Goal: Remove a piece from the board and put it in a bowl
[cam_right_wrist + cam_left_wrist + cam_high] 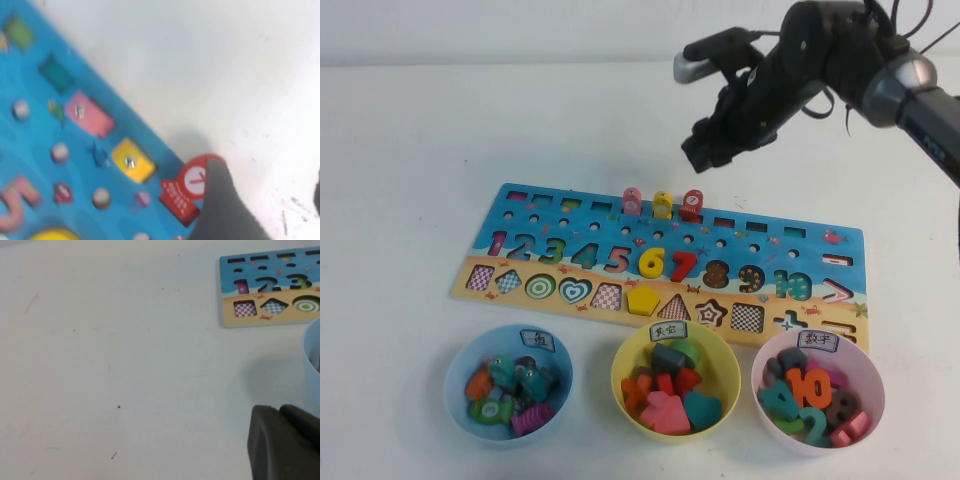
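The red piece (692, 205) stands upright in a slot on the far edge of the board (620, 225), next to a yellow peg (662, 205) and a pink peg (632, 202). My right gripper (705, 150) hangs open just above and behind the red piece. In the right wrist view the red piece (185, 192) shows beside one finger (220, 210), outside the gap, and the gripper (267, 180) holds nothing. The light blue bowl (460, 400), tagged on its rim, sits at the front left with several pieces in it. My left gripper (277, 410) is shut and empty, low over the bare table left of the board (270, 315).
A yellow bowl (620, 375) and a pink bowl (870, 395), both holding several pieces, stand in a row in front of the board. The blue bowl's rim (311, 350) shows in the left wrist view. Bare white table lies left of and behind the board.
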You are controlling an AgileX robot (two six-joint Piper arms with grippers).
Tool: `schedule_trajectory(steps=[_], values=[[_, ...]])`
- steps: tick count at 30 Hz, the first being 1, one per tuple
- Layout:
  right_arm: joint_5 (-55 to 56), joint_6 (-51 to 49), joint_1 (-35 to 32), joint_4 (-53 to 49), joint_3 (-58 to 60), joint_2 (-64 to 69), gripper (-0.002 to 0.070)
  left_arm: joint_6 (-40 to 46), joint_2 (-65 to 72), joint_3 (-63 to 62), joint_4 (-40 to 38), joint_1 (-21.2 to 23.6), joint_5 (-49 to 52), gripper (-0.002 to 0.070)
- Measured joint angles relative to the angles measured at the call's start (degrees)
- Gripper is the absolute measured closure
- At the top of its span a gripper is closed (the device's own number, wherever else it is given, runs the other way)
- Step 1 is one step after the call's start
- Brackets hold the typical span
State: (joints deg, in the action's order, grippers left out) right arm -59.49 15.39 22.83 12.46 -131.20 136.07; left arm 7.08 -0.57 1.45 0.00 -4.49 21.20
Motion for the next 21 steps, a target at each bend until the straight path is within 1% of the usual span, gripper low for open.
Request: schedule_trajectory(steps=[2,5,11,16,21], values=[[-0.3,-4.0,0.0,0.1,-1.0,-0.1,0.0328,0.0,0.0,0.0,0.0,0.0,0.0,0.068],[-1.0,-6.7,0.0,0.9,-1.6,-0.2,0.0337,0.0,0.0,0.0,0.0,0.0,0.0,0.068],[-2.1,-8.1,0.1,0.9,-1.7,0.7,0.0339,0.0,0.0,0.0,0.0,0.0,0.0,0.068],[-0.6,-10.7,0.1,1.0,-1.7,2.2,0.0338,0.0,0.0,0.0,0.0,0.0,0.0,0.068],[0.1,-11.2,0.1,2.6,-1.8,3.9,0.0321,0.0,0.0,0.0,0.0,0.0,0.0,0.068]])
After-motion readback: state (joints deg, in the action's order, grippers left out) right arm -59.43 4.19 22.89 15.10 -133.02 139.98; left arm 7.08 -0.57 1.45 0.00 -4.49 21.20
